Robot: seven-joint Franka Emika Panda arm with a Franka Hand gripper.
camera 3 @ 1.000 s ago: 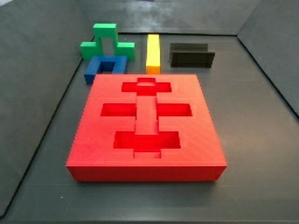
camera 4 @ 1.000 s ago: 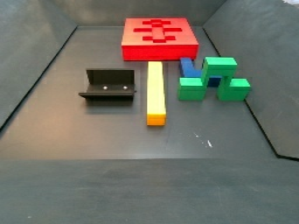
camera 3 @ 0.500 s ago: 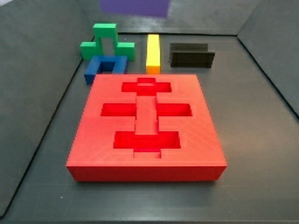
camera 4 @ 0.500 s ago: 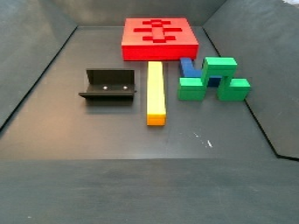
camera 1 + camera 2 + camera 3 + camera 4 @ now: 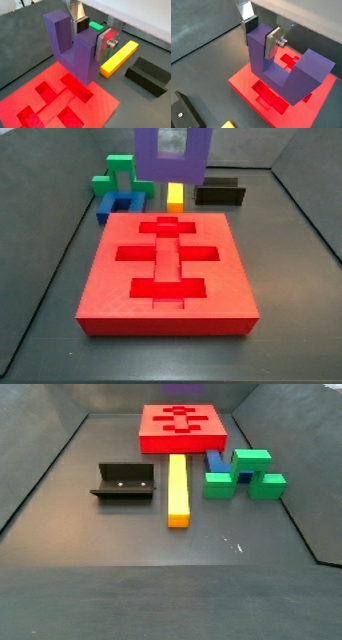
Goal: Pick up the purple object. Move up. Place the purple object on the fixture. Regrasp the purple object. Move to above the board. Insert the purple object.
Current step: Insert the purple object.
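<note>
Purple object (image 5: 75,47) clamped in claw (image 5: 90,31) above board (image 5: 63,102), yellow bar (image 5: 119,58) beside.

**A robot test cell in a lab**

Both side views show a bare dark grey floor boxed in by low dark walls, set up like a bench-top enclosure. On it lie only plain coloured plastic pieces: the board (image 5: 183,427), a yellow bar (image 5: 178,489), green blocks (image 5: 247,472), a blue block (image 5: 217,462) and the fixture (image 5: 127,483) bolted to its base plate. In a wrist view the gripper (image 5: 263,33), metal plates clamping the purple object (image 5: 284,70), hangs above the board
</note>
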